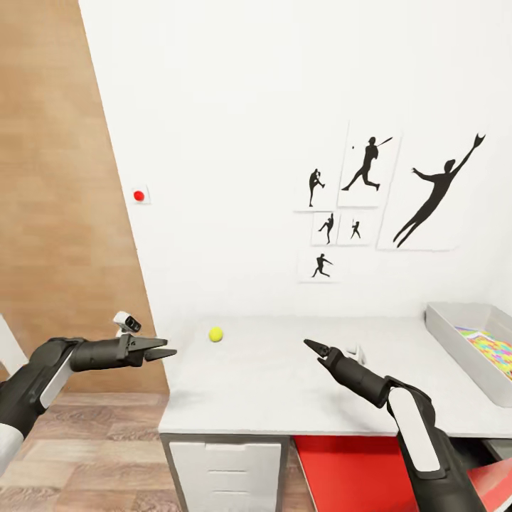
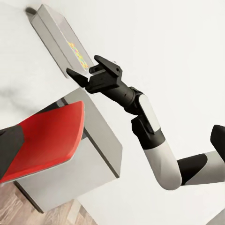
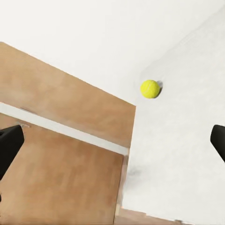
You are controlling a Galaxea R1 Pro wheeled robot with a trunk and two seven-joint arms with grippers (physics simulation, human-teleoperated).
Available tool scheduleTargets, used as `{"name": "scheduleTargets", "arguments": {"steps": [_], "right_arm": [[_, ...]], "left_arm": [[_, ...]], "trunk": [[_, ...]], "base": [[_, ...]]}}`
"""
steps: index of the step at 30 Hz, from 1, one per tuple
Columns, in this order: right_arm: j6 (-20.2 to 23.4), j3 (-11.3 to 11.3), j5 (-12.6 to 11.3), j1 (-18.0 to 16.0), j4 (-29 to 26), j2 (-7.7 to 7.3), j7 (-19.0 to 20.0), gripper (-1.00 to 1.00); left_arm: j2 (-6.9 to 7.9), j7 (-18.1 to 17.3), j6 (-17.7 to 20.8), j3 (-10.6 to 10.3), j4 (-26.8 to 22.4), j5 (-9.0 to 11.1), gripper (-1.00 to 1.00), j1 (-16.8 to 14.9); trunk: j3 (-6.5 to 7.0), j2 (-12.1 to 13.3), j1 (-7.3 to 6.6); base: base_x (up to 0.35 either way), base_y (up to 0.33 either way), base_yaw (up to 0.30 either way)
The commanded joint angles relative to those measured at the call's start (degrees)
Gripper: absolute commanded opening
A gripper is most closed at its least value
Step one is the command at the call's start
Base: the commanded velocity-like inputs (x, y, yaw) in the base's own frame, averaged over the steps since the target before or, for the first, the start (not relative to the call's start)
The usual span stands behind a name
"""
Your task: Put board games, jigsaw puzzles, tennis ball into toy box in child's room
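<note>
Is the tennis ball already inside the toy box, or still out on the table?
Out: the tennis ball lies on the bare table, far from the toy box.

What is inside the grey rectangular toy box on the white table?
Inside the grey rectangular toy box lies a flat item with a multicoloured dotted face. The picture edge cuts the box off, so the rest of its inside is unseen.

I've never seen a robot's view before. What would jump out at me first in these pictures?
Probably the small yellow tennis ball, alone on the white table near its far left corner. Next, the two black grippers reaching in: the left gripper beside the table's left edge, the right gripper over the tabletop. On the wall behind hang black silhouette posters of athletes, and a grey toy box with colourful contents sits at the table's right end.
</note>
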Motion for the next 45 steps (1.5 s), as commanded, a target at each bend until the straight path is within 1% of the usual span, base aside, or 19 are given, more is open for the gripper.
{"name": "scheduleTargets", "arguments": {"steps": [1,4,10,14,16,23,28,35,45], "right_arm": [[-0.1,-0.1,0.2,0.0,0.0,0.01,0.3,1.0],[-0.8,-0.1,0.1,0.0,0.0,0.01,0.3,1.0],[-1.2,1.0,0.2,0.0,0.2,0.01,0.2,1.0],[-1.3,1.3,0.2,0.0,0.2,0.01,0.1,1.0],[-1.3,1.4,0.2,0.0,0.3,0.01,0.1,1.0],[-1.3,1.3,0.2,0.0,0.3,0.01,0.1,1.0],[-1.3,1.3,0.2,0.0,0.3,0.01,0.1,1.0],[-1.3,1.3,0.2,0.0,0.0,0.01,0.1,1.0],[-1.4,1.3,0.3,0.0,-0.2,0.01,0.1,1.0]], "left_arm": [[0.04,-0.3,0.6,-0.2,0.1,0.0,1.0,-0.1],[0.08,-0.3,0.6,-0.2,0.1,0.0,1.0,-0.1],[0.27,-0.3,0.5,0.1,1.7,0.0,1.0,-0.1],[0.3,-0.3,0.5,0.5,2.4,0.0,1.0,-0.1],[0.32,-0.3,0.5,0.6,2.5,0.0,1.0,-0.1],[1.21,-0.3,0.5,0.7,2.7,0.0,1.0,-0.1],[1.34,-0.3,0.5,0.7,3.0,0.0,1.0,-0.1],[1.45,-0.3,0.5,0.7,3.0,0.0,1.0,-0.1],[1.45,-0.3,0.5,0.7,3.0,0.0,1.0,-0.1]], "trunk": [[-0.06,-0.1,0.03],[-0.06,-0.1,0.03],[-0.06,-0.1,0.03],[-0.06,-0.1,0.03],[-0.06,-0.1,0.03],[-0.42,-0.1,0.03],[-0.78,-0.1,0.03],[-0.88,-0.1,0.03],[-0.88,-0.1,0.03]], "base": [[-0.006,0.086,0.287],[-0.003,0.047,0.287],[-0.001,0.014,0.284],[0.0,0.15,0.107],[0.0,0.237,0.026],[0.05,0.262,-0.055],[0.096,0.273,-0.106],[0.133,0.257,-0.015],[0.109,0.073,0.0]]}}
